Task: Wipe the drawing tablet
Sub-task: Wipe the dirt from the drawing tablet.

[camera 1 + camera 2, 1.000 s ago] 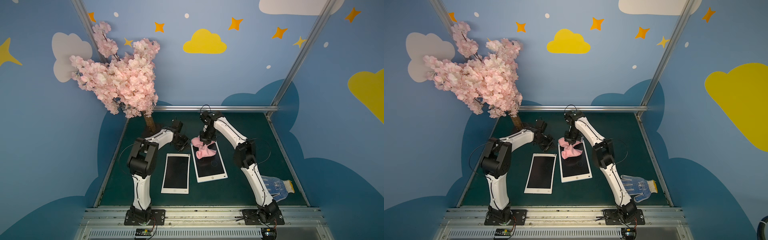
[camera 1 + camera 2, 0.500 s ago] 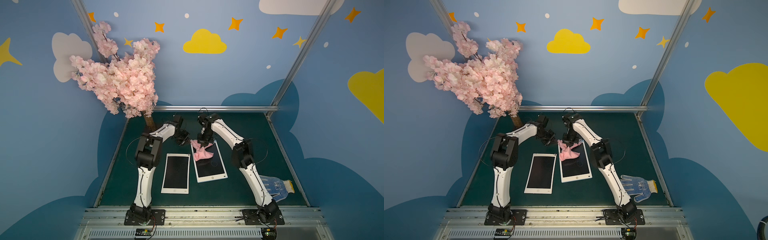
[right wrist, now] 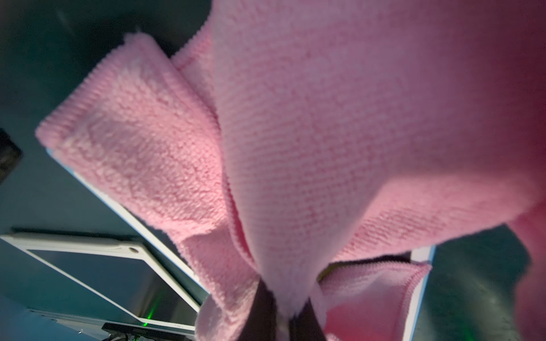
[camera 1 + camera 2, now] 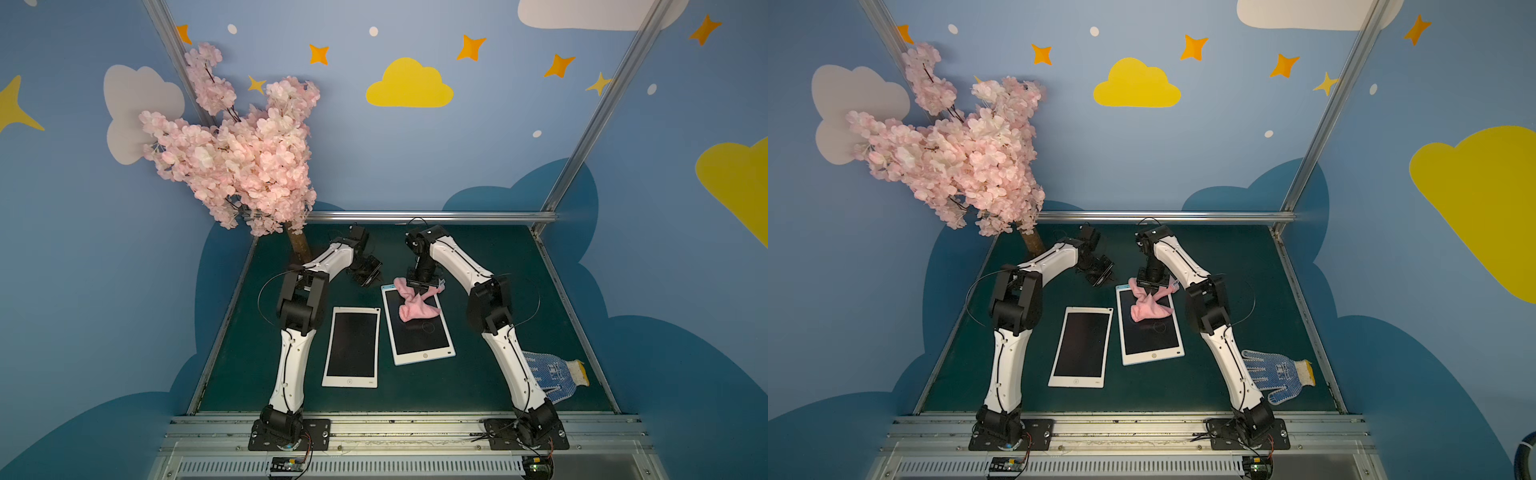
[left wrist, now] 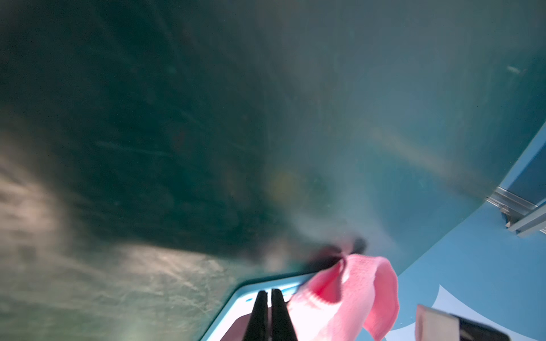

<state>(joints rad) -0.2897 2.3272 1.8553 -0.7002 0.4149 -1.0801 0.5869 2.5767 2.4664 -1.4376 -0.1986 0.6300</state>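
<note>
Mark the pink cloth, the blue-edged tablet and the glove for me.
pink cloth (image 4: 417, 310): in a top view, on its bunched lower fold.
blue-edged tablet (image 4: 424, 355): in a top view, on its white near bezel.
glove (image 4: 1277, 370): in a top view, on its dotted palm.

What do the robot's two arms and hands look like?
The left arm and right arm have glossy white shells joined by chunky black joints, on black base plates. A thin black cable loops beside each elbow. The left hand and right hand are black, with narrow tapered fingers.
</note>
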